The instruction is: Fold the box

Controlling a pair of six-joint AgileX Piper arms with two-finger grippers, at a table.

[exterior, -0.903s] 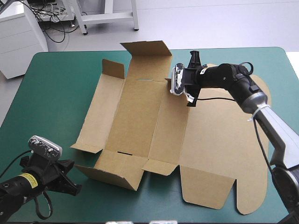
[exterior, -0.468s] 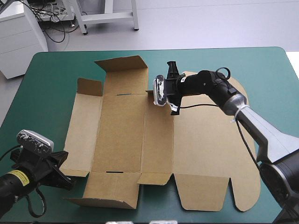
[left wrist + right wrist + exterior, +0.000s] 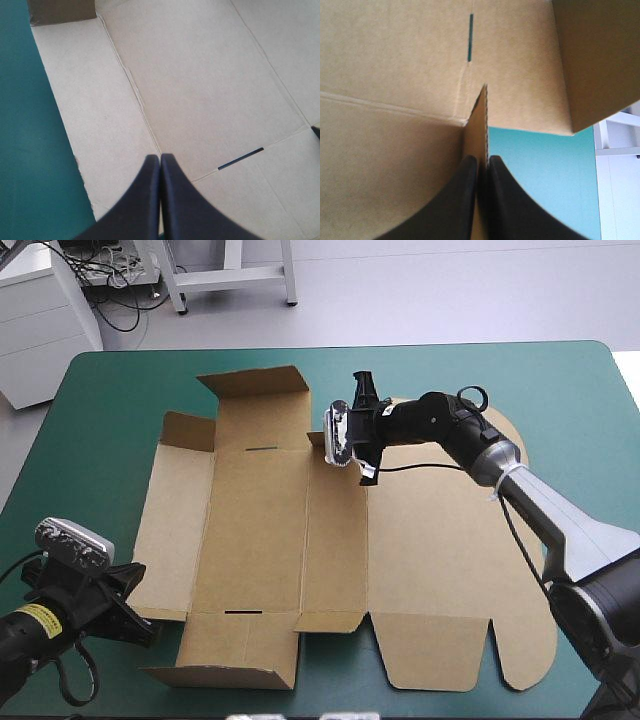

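While the brown box [image 3: 255, 530] lies mostly flat on the teal-green cover [image 3: 100, 420], the right gripper [image 3: 481, 159] is opening around its far corner tab [image 3: 480, 120], which stands upright. The left gripper [image 3: 160, 157], fingers together and empty, hovers over the side panel [image 3: 90, 115], with a slot [image 3: 241, 158] just ahead. This looks like early wall-raising; next, probably let go of that tab.

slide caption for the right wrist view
Right hand opening around an upright flap of the box, table beyond.
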